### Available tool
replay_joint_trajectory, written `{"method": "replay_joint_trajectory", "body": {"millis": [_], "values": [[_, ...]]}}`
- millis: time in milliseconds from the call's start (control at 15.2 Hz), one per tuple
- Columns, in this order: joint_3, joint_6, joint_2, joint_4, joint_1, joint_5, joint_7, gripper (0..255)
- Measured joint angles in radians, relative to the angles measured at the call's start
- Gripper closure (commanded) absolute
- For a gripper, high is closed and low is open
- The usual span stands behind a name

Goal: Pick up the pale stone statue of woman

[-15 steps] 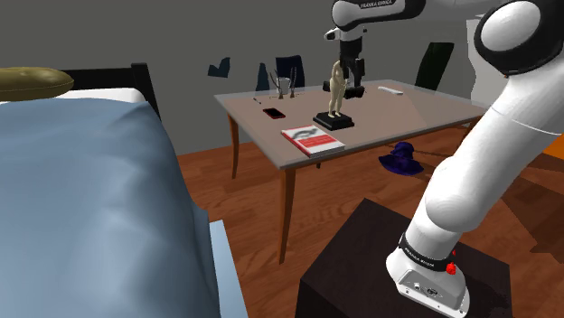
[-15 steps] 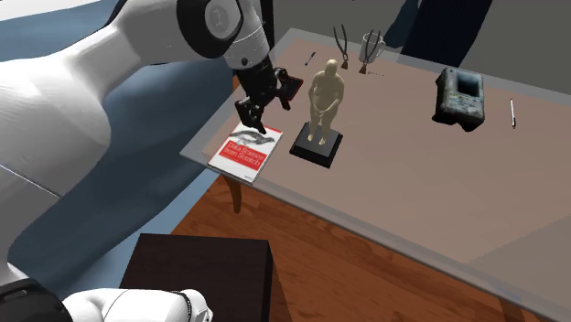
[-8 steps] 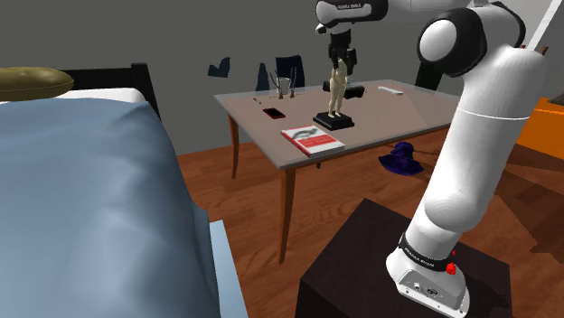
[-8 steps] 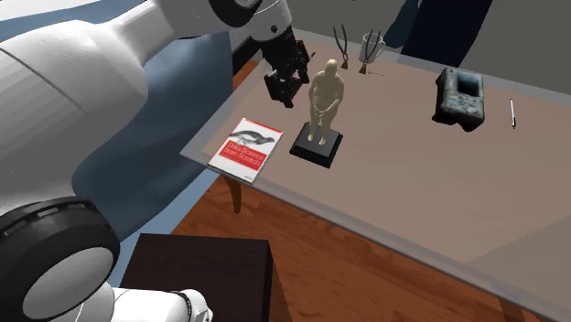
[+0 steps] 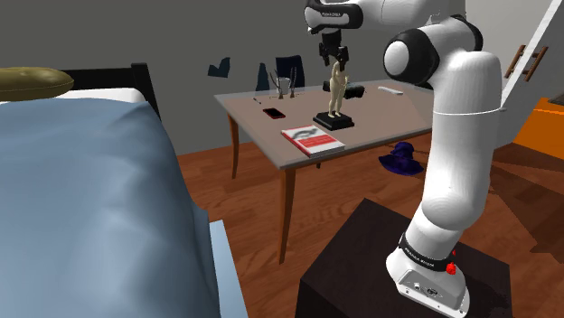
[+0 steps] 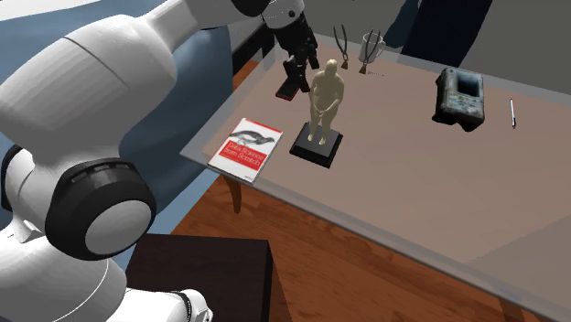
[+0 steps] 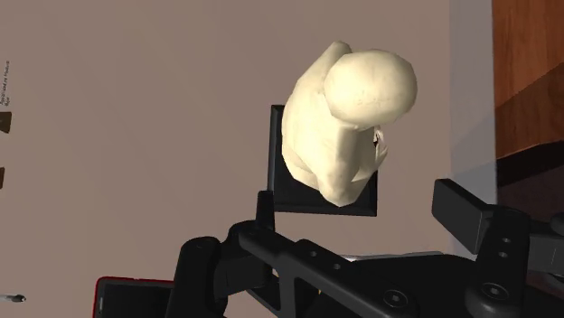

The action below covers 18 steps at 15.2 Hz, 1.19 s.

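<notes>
On table, pale statue upright, long axis vertical, tool released, near its head.

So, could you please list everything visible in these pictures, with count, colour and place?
statue: one, pale beige, upright on its black base
book: one, white and red, flat beside the statue
phone: one, black with red rim, on the table
device: one, dark grey, second exterior view's right of the table
pen: one, white, beside the device
wire cup: one, grey, table's far edge
table: one, brown top
bed: one, blue cover, shoulder view's left
purple object: one, floor under the table
stand: one, black box, shoulder view's lower right
arm: one, white
gripper: one, black, open, close by the statue's head
</notes>
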<state>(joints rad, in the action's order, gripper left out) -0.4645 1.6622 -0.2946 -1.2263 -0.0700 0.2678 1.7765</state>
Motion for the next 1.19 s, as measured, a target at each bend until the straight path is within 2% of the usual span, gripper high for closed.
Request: {"method": "replay_joint_trajectory", "body": {"millis": [330, 396, 1056, 1188], "values": [[0.002, 0.070, 0.029, -0.102, 0.012, 0.018, -0.028, 0], [0.002, 0.076, 0.030, -0.108, 0.012, 0.018, -0.029, 255], [0.002, 0.081, 0.030, -0.112, 0.012, 0.019, -0.031, 255], [0.001, 0.061, 0.021, -0.085, 0.008, 0.013, -0.022, 255]]}}
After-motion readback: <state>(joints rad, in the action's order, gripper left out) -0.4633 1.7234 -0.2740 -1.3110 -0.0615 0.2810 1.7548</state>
